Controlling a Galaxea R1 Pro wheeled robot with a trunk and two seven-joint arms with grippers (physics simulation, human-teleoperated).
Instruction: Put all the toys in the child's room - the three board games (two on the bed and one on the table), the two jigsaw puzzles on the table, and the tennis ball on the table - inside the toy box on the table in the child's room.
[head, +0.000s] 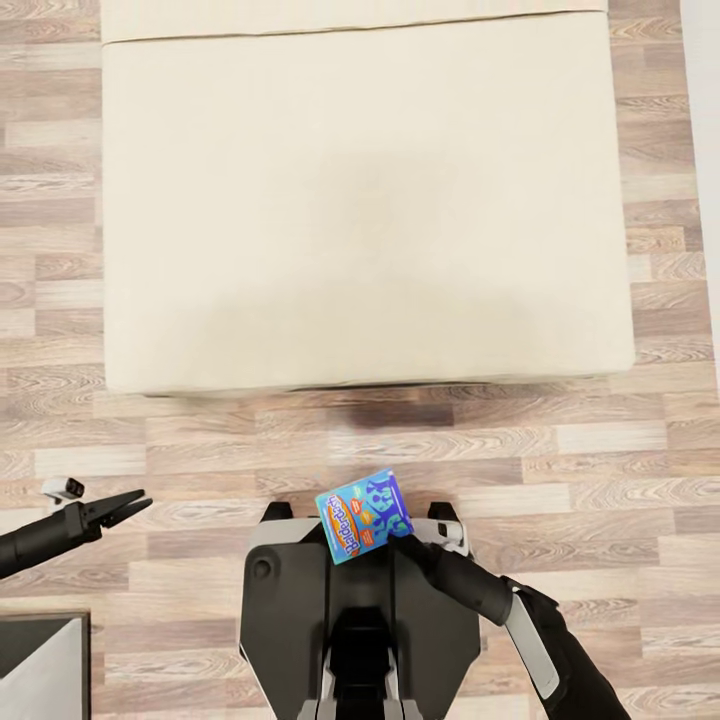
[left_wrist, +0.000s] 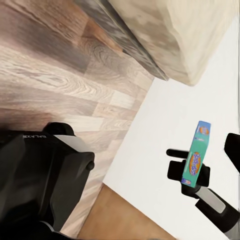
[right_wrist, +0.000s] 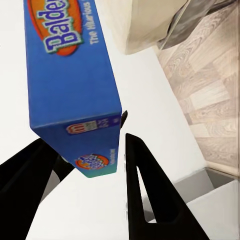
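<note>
Slippage is worrying us: our right tool (head: 408, 533) is pinching only the board game (head: 364, 516) edge, while the left tool (head: 130, 503) is open.

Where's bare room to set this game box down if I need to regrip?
The bed top is bare from its seam line to the near edge. The plank floor between bed and robot base is also open. It is crowded over the base, where the right hand holds the board game.
</note>
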